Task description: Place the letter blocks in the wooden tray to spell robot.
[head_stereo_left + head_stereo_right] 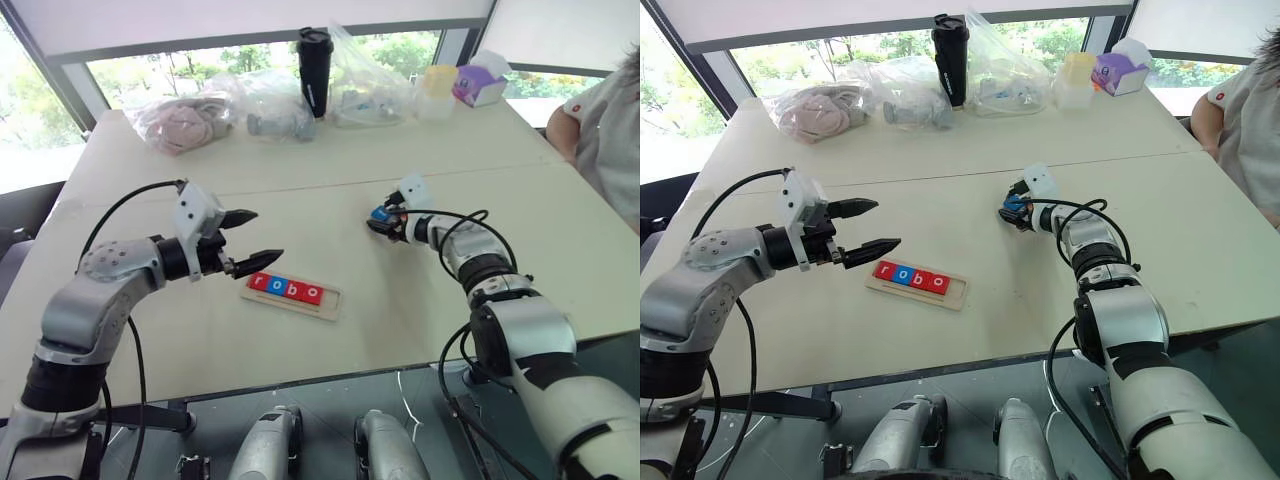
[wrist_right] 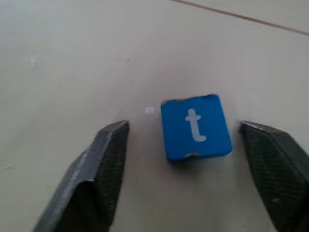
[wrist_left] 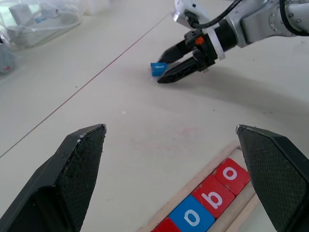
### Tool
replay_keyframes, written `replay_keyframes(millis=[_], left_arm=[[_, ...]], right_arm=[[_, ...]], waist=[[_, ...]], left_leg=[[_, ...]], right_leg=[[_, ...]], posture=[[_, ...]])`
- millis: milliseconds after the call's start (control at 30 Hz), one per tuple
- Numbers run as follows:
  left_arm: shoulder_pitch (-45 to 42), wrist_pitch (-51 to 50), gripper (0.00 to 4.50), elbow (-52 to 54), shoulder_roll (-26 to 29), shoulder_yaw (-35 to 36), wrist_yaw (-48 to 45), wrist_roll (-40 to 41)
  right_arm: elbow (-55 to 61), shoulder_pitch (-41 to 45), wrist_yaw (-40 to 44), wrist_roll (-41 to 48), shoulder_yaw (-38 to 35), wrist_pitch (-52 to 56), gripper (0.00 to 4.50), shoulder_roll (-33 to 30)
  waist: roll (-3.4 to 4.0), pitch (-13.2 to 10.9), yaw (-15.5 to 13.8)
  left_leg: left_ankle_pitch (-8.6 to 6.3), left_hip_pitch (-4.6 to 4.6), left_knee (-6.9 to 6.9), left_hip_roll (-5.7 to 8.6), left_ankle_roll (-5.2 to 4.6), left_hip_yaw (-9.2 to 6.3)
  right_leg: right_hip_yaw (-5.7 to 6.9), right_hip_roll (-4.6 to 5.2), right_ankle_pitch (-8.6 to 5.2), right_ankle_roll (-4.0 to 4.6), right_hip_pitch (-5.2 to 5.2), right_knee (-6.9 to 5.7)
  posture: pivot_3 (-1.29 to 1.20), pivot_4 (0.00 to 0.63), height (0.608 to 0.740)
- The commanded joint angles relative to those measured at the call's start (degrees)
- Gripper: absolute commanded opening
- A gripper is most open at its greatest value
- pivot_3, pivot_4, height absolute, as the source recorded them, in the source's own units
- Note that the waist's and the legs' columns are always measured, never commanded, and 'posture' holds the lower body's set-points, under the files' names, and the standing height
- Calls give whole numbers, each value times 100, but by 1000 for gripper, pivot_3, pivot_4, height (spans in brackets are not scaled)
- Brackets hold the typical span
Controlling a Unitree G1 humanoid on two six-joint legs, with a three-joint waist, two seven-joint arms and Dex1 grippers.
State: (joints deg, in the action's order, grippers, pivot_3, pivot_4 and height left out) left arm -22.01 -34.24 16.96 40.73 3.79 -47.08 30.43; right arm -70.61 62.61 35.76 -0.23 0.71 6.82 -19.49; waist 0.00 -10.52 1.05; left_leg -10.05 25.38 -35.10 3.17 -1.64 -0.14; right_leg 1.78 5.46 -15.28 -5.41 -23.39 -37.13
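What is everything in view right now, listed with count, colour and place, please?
letter blocks in tray: four, red, blue, red, red, reading "robo".
"t" block: one, blue, flat on the table between the right gripper's fingers.
wooden tray: one, pale wood, table's near middle, last slot free.
table: one, beige.
plastic bags: several, clear, far edge.
bottle: one, black, far edge.
tissue box: one, purple, far right corner.
person: one, white top, right side.
left gripper: open, beside the tray.
right gripper: open around the "t" block.
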Motion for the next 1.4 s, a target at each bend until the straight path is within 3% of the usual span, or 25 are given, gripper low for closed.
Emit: replay_keyframes(millis=[33,67,233,367,533,667,933,1100,1300,1333,1400], left_arm=[[60,108,4500,198,14,184,53,1],[73,108,4500,199,10,178,56,-1],[95,94,4500,220,2,133,69,1],[114,76,4500,259,10,148,85,26],[189,104,4500,275,-37,-16,4,2],[104,128,4500,170,-146,-176,-76,-21],[-355,409,4500,-454,-327,-529,-457,-263],[-432,495,4500,-595,-440,-592,-556,-349],[-364,530,4500,-601,-458,-549,-604,-416],[-339,522,4500,-580,-442,-526,-606,-409],[-276,487,4500,-501,-384,-468,-628,-370]], right_arm=[[-14,31,-69,-42,-63,-139,1467,11],[-10,26,-76,-28,-92,-157,1150,11],[364,-22,-232,-29,-132,-165,1155,-141],[2095,-635,-305,199,-304,634,1155,-338],[7572,-3019,-1355,676,-1015,3993,1155,-81],[9822,-4046,-2226,706,-1221,6063,1155,702],[10959,-4523,-3115,516,-919,7465,1155,1576],[11060,-4813,-3253,616,-690,7693,1155,2065],[11042,-4739,-3158,698,-791,7708,4202,1983],[11090,-4711,-2983,805,-860,7723,4475,1818],[11102,-4679,-2334,1057,-997,7152,4475,1036]], waist=[[0,0,-1],[0,0,-2],[0,0,-12],[0,0,-32],[1,2,-98],[5,4,-99],[5,5,-58],[4,5,-33],[4,6,-44],[4,6,-52],[5,5,-54]], left_leg=[[0,0,0,0,1,0],[1,-1,0,0,1,0],[1,0,-1,0,3,-1],[1,1,1,0,3,-1],[-2,8,12,0,1,-16],[-3,13,10,-3,3,-10],[-9,2,4,-5,16,-11],[-2,13,12,-3,5,-9],[-2,7,9,-4,3,-9],[-3,5,8,-4,6,-10],[-8,3,-2,-4,13,-11]], right_leg=[[0,0,0,0,0,-1],[0,0,0,0,0,-1],[0,1,0,0,0,-1],[0,3,0,0,-1,-1],[1,6,-3,-1,-10,-4],[-3,4,-4,1,-22,-8],[-4,4,-16,30,-24,7],[-4,4,-10,20,-24,5],[-2,2,-13,25,-18,5],[-1,3,-14,27,-17,6],[1,5,-14,27,-20,15]], posture=[[0,150,740],[0,150,740],[0,150,740],[0,150,740],[0,150,740],[0,150,740],[0,150,740],[0,150,740],[0,150,740],[0,150,740],[0,150,740]])
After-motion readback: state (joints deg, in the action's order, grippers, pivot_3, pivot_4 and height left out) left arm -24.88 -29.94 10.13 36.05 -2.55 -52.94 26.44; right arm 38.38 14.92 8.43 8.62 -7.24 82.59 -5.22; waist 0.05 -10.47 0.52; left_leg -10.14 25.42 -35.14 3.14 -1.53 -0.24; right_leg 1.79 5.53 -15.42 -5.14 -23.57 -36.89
